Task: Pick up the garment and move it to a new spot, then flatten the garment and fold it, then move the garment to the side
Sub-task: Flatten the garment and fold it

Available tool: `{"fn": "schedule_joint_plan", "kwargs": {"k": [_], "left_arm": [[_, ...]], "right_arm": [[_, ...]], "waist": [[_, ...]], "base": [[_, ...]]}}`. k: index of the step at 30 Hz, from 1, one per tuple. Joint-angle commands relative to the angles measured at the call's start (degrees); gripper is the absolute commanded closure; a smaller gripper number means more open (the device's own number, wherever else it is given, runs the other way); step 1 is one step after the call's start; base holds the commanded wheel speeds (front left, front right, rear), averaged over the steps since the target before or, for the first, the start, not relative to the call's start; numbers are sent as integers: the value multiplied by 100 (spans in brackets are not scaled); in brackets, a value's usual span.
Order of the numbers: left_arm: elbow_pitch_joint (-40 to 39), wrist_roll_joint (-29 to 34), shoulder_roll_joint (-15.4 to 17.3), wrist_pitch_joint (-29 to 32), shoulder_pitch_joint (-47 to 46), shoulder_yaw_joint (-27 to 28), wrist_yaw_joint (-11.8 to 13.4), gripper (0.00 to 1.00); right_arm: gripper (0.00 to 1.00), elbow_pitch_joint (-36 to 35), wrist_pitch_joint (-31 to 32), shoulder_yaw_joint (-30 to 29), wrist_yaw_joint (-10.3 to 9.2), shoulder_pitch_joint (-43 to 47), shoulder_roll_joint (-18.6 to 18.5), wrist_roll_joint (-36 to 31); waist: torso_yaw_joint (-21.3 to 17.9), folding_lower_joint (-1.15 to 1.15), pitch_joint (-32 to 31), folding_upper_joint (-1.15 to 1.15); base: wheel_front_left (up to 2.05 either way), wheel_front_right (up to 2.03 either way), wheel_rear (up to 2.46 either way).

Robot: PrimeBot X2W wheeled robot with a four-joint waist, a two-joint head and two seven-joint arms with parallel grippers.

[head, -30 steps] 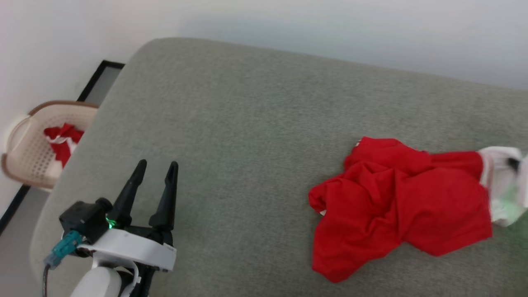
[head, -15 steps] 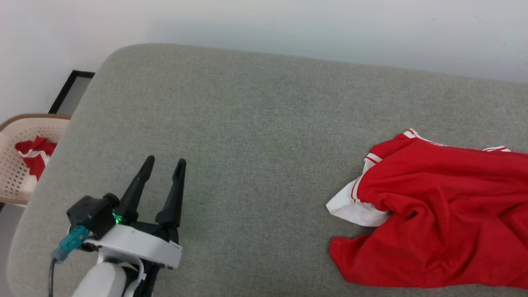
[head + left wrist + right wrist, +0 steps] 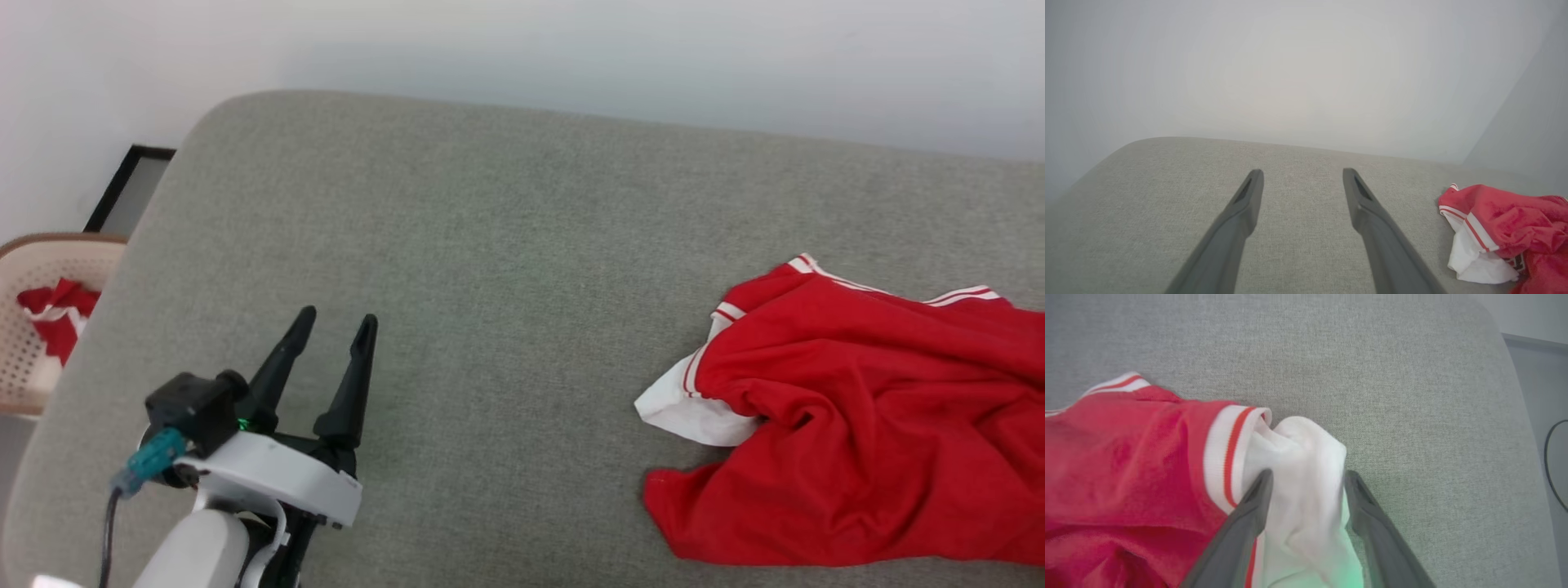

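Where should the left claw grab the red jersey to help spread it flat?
Probably the white sleeve poking from the left edge of the jersey. It lies loose on the grey cushion, nearest the open left claw, so come in low from the robot's left and pinch its free corner.

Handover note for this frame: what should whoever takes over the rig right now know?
Left gripper: open, nothing in it, over bare grey cushion, well apart from the garment.
Right gripper: open, fingers astride the white sleeve, apparently not clamped on it.
Garment: crumpled at the cushion's right side, running off the head view's right edge.
Done: no flattening or folding. Whether this is its new spot, I cannot tell.
Left: flatten, fold, move aside.
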Motion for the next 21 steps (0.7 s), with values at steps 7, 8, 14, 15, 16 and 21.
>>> {"fn": "schedule_joint_plan", "kwargs": {"k": [7, 8, 14, 15, 16, 21], "left_arm": [[-183, -218, 226, 671, -222, -107, -128, 0], [-203, -260, 275, 801, -272, -116, -154, 0], [-362, -493, 426, 1534, -602, -276, -256, 0], [-391, -529, 458, 1692, -690, -311, -271, 0], [-410, -585, 466, 1851, -784, -336, -279, 0], [-362, -1030, 402, 2786, -1218, -532, -319, 0]], "right_arm": [[0, -627, -344, 347, -6, 24, 29, 104], [0, -780, -475, 389, -6, 91, 61, 109], [0, -1609, -1322, 371, -6, 458, 256, 84], [0, -1759, -1490, 328, -6, 550, 346, 87], [0, -1908, -1657, 308, -6, 651, 410, 42], [0, -2648, -2331, 54, -6, 1159, 837, -246]], "waist": [[-439, 0, -416, 0], [-506, 0, -458, 0], [-840, 0, -613, 0], [-906, 0, -629, 0], [-968, 0, -641, 0], [-1247, 0, -652, 0]], "base": [[0, 0, 0], [0, 0, 0], [0, 0, 0], [0, 0, 0], [0, 0, 0], [0, 0, 0]]}}
